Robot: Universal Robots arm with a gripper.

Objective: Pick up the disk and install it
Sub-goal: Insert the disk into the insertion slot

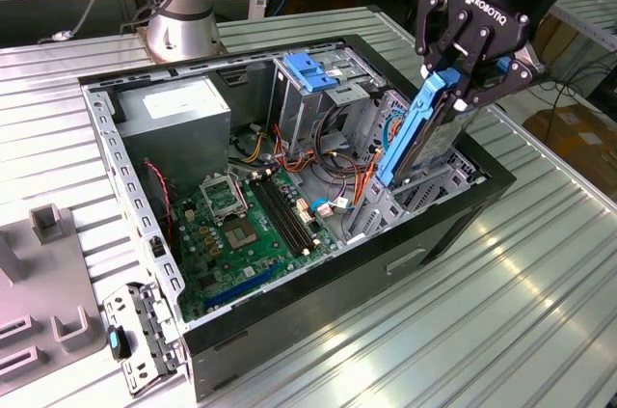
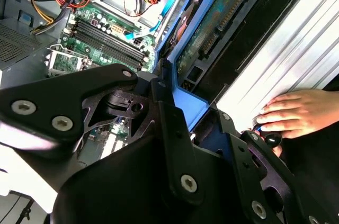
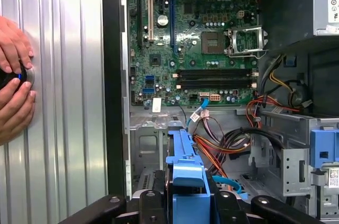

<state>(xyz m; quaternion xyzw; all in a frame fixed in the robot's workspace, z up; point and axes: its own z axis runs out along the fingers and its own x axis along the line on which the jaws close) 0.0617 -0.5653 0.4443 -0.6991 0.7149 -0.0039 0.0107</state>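
**Gripper and disk over the open case.** Gripper [image 1: 457, 90] pinching the upper end of the disk [image 1: 413, 130]; the disk slopes steeply down from between the fingers, its lower end at the grey drive cage [image 1: 413, 198] just below the gripper, in a corner of the open computer case [image 1: 289, 316]; whether that end touches the cage cannot be told. The disk is a flat dark slab with a bright blue plastic rail [image 3: 185, 163] along its long edge; in the second wrist view its green circuit-board face [image 2: 212, 28] and a dark connector row show beyond the fingers. Motherboard [image 1: 241, 225] on the case floor, below the gripper and well apart from it; a person's hand [image 2: 296, 113] rests on the ribbed metal table [image 1: 501, 312], outside the case wall, off to one side of the gripper.
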